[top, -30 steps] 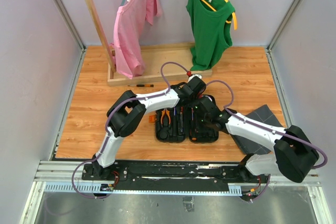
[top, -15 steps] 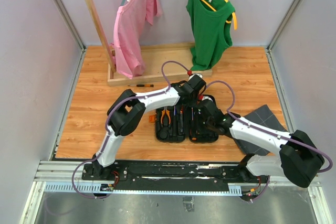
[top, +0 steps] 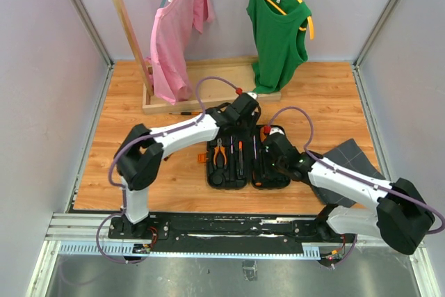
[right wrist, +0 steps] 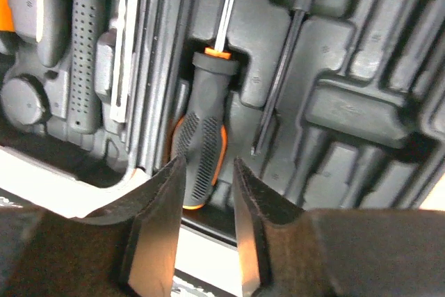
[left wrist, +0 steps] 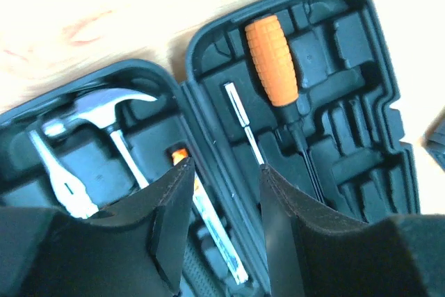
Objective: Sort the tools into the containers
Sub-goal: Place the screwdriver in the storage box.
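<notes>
The black tool case [top: 217, 179] lies open on the wooden table, both halves up. Its left half holds the orange-handled pliers [top: 220, 152], the hammer [left wrist: 104, 106] and a thin orange-tipped tool. In the right half lie an orange-handled screwdriver [left wrist: 273, 60] and a black-and-orange-handled screwdriver [right wrist: 199, 151], each in its slot. My left gripper [left wrist: 224, 172] hovers open over the hinge at the case's far end, holding nothing. My right gripper [right wrist: 208, 165] is open just above the near end of the black-and-orange handle, not gripping it.
A dark grey flat tray [top: 348, 161] lies right of the case, under my right arm. A wooden rack base [top: 208, 99] with a pink shirt [top: 177, 33] and a green top [top: 278, 26] stands behind. A thin tool [top: 182, 113] lies by the rack.
Both grippers have opened. The left arm has risen above the case's far end. The right gripper has let go of the black-and-orange screwdriver.
</notes>
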Robot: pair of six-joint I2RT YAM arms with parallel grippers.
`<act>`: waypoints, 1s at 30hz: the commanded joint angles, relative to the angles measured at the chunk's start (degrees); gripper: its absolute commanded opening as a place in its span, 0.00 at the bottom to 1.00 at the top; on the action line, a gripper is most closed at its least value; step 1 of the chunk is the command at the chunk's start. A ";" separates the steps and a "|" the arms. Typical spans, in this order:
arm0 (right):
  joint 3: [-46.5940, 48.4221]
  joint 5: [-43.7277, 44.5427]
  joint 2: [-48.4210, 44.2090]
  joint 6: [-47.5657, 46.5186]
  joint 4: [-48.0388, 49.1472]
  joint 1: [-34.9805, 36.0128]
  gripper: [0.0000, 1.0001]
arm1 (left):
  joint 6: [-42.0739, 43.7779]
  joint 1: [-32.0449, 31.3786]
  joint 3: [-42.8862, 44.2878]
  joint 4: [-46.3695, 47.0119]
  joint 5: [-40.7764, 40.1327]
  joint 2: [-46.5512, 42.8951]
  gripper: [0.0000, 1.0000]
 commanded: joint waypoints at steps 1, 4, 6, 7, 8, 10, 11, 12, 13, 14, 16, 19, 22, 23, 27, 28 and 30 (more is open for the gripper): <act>-0.14 3.70 -4.26 -4.07 -3.50 0.13 0.38 | -0.13 1.51 -4.95 5.26 -1.38 -9.44 0.47; 0.60 3.58 -7.77 -6.44 -1.65 0.13 0.45 | 0.51 1.88 -8.42 6.62 -6.22 -14.06 0.50; 1.29 4.66 -10.38 -7.42 -1.16 0.13 0.49 | 1.06 2.34 -10.51 6.69 -9.27 -16.74 0.52; 1.54 5.58 -11.31 -7.79 -1.18 0.13 0.50 | 1.28 2.75 -11.42 6.48 -10.33 -17.82 0.53; 1.77 6.73 -12.19 -8.16 -1.25 0.10 0.51 | 1.46 3.27 -12.31 6.27 -11.19 -18.90 0.53; 1.93 9.26 -13.67 -8.57 -1.48 0.09 0.53 | 1.66 4.62 -14.26 5.72 -12.12 -20.60 0.54; 1.94 10.38 -14.32 -8.79 -1.55 0.01 0.54 | 1.72 5.34 -15.26 5.48 -12.40 -21.34 0.54; 1.86 11.48 -14.86 -8.92 -1.60 0.00 0.55 | 1.75 6.09 -16.46 5.13 -12.70 -22.11 0.54; 1.72 12.48 -15.38 -8.99 -1.81 -0.12 0.55 | 1.69 6.75 -17.67 4.65 -13.42 -22.99 0.54; 1.61 13.25 -15.69 -9.00 -1.91 -0.24 0.56 | 1.63 7.30 -18.84 4.04 -14.26 -23.84 0.54; 1.16 14.32 -16.10 -9.02 -1.86 -0.53 0.56 | 0.77 8.48 -21.51 2.72 -16.18 -25.59 0.55; 0.80 14.23 -16.03 -9.58 -2.05 -0.93 0.58 | -1.05 10.77 -26.55 1.86 -16.68 -28.78 0.59; 0.59 13.95 -16.04 -9.30 -2.77 -1.20 0.59 | -2.18 13.23 -31.35 2.01 -15.95 -31.28 0.60; 0.37 14.24 -16.12 -8.60 -2.86 -1.45 0.60 | -2.70 14.11 -32.73 2.05 -15.79 -31.94 0.61; -0.24 15.38 -16.05 -5.67 -4.06 -3.21 0.61 | -2.85 18.47 -36.42 2.94 -14.40 -33.15 0.61; -0.24 15.19 -15.85 -5.27 -4.62 -3.98 0.61 | -2.61 19.31 -36.75 2.97 -14.46 -33.03 0.62; -0.35 14.26 -15.23 -4.80 -6.20 -6.61 0.62 | -2.46 20.91 -37.15 2.07 -15.17 -32.62 0.62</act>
